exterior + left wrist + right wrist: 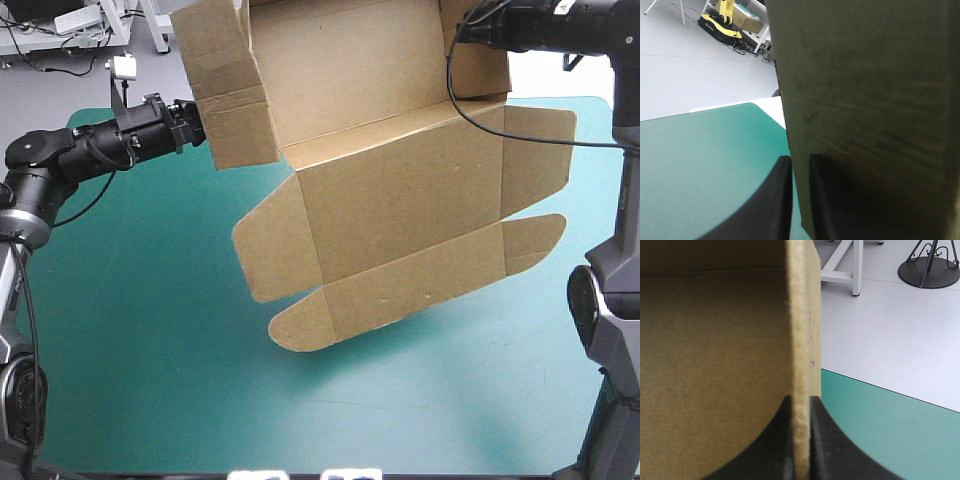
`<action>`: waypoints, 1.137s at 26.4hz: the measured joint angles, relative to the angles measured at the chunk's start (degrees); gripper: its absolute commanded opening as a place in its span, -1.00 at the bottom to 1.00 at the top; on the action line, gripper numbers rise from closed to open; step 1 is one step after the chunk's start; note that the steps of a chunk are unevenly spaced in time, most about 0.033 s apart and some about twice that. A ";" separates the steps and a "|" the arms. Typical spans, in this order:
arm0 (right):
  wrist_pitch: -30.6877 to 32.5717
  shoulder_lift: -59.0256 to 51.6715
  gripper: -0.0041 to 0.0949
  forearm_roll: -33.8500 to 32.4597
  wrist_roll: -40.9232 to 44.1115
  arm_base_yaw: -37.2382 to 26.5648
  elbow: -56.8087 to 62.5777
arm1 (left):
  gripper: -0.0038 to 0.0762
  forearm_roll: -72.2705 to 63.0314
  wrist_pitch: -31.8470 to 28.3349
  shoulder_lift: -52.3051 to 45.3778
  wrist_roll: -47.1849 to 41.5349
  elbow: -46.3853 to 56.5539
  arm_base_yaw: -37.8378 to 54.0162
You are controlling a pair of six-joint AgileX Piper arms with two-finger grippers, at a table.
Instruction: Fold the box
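unfolded brown cardboard box point(400, 190) held aloft, teal-green table cover point(150, 330) below it, left gripper point(800, 159) at the box's left flap, right gripper point(801, 400) pinching its right edge

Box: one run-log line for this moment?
box: unfolded sheet, held up over table | left gripper: shut, at box | right gripper: shut on box

The cut sheet of brown board that is the box point(400, 190) runs off the high view's top edge, so its upper flaps are cut off there. It hides the far middle of the teal-green table cover point(150, 350). The left gripper point(800, 200) is at one flap. This flap fills the right half of its wrist view as a dark blur, and one finger is hard to separate from it. The right gripper point(801, 440) pinches another flap, whose edge is a blurred pale strip and whose outer face is unseen.
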 measured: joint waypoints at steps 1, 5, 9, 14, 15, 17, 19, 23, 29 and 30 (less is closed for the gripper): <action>0.00 0.00 -0.96 -0.08 -0.05 0.00 0.00 | -0.66 0.00 0.42 0.00 0.00 0.00 -0.14; 0.00 0.51 -0.96 -0.40 -0.12 0.12 0.00 | -0.53 0.99 2.64 0.00 0.07 -4.09 -0.24; 0.00 1.50 -0.96 -0.58 -0.14 0.26 0.00 | -0.40 3.46 3.09 0.00 -0.96 -8.22 -0.49; 0.00 2.59 -0.96 -0.63 -0.14 0.44 0.00 | -0.32 5.40 3.64 0.00 -2.31 -10.66 -0.49; 0.00 2.62 -0.96 -0.70 -0.18 0.44 0.00 | -0.32 5.67 3.64 0.00 -2.43 -10.66 -0.49; 0.00 2.69 -0.96 -0.82 -0.24 0.44 0.00 | -0.32 5.78 3.70 0.00 -2.43 -10.66 -0.49; 0.00 2.75 -0.96 -0.89 -0.35 0.44 0.00 | -0.32 5.78 3.76 0.00 -2.43 -10.66 -0.49; 0.00 2.75 -0.96 -0.94 -0.41 0.44 0.00 | -0.32 6.62 3.82 0.00 -2.43 -10.66 -0.49; 0.00 2.75 -0.96 -1.03 -0.56 0.75 0.00 | -0.32 11.16 3.82 0.00 -3.13 -10.66 -0.49; 0.00 2.75 -0.96 -1.08 -0.59 0.82 0.00 | -0.32 11.65 3.82 0.00 -3.43 -10.66 -0.49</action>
